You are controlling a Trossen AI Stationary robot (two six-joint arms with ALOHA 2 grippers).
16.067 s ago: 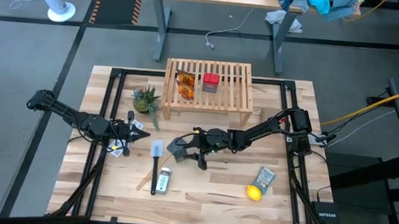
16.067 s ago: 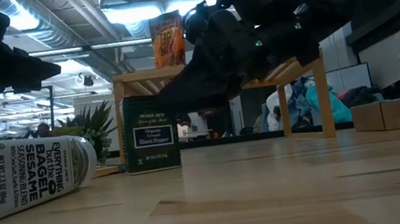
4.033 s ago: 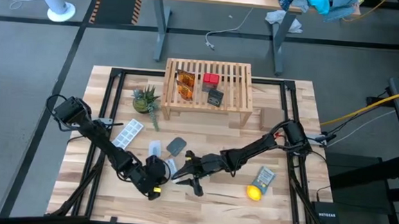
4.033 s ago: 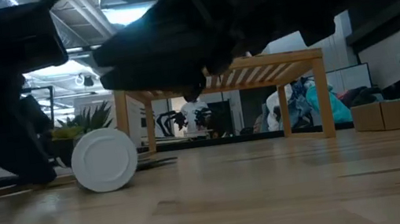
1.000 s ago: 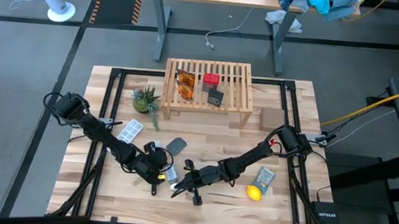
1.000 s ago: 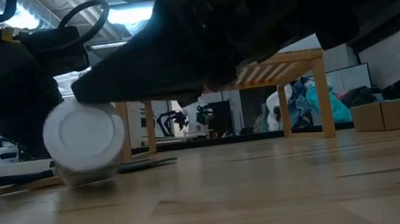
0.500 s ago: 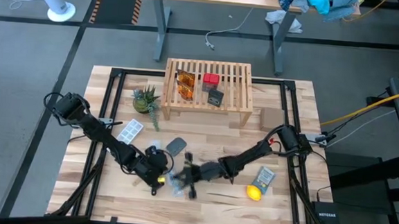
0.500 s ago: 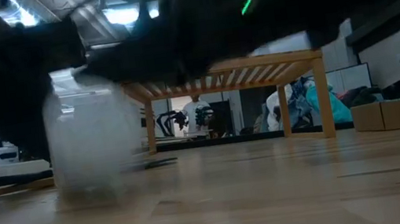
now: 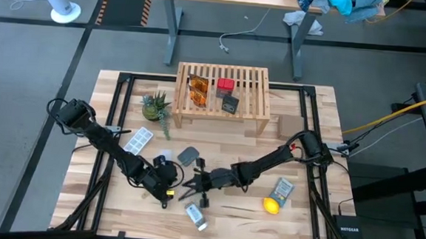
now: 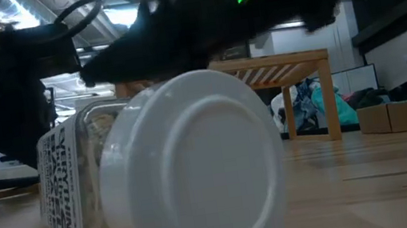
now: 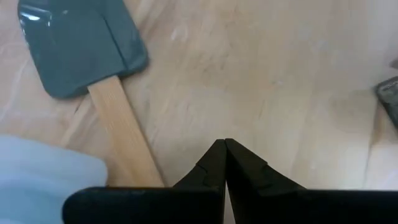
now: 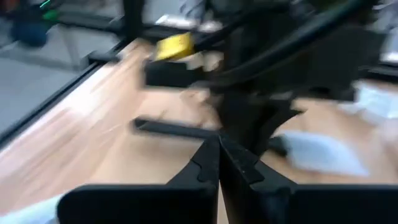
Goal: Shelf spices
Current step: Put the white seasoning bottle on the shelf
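The clear white-capped bottle (image 9: 196, 216) lies on its side on the table near the front edge, touched by neither gripper. In the low view the bottle (image 10: 188, 173) fills the foreground, cap toward the camera. On the shelf (image 9: 253, 92) stand two orange packets (image 9: 197, 89), a red box (image 9: 225, 85) and a black box (image 9: 230, 103). My left gripper (image 9: 171, 175) and my right gripper (image 9: 191, 185) are both shut, nearly tip to tip, just beyond the bottle. The left gripper (image 11: 224, 146) is over bare wood; the right gripper (image 12: 217, 143) faces the left arm.
A grey-blue spatula (image 11: 81, 43) with a wooden handle lies ahead of my left gripper. A small plant (image 9: 154, 105) and a white gridded tray (image 9: 138, 139) sit at the left. A grey-blue packet (image 9: 283, 189) and a lemon (image 9: 270, 205) lie at the right.
The bottle, which stood between the two grippers, has shot out toward the table's near edge. It now lies on its side, apart from both grippers. My right gripper has drawn back a little toward the far edge.
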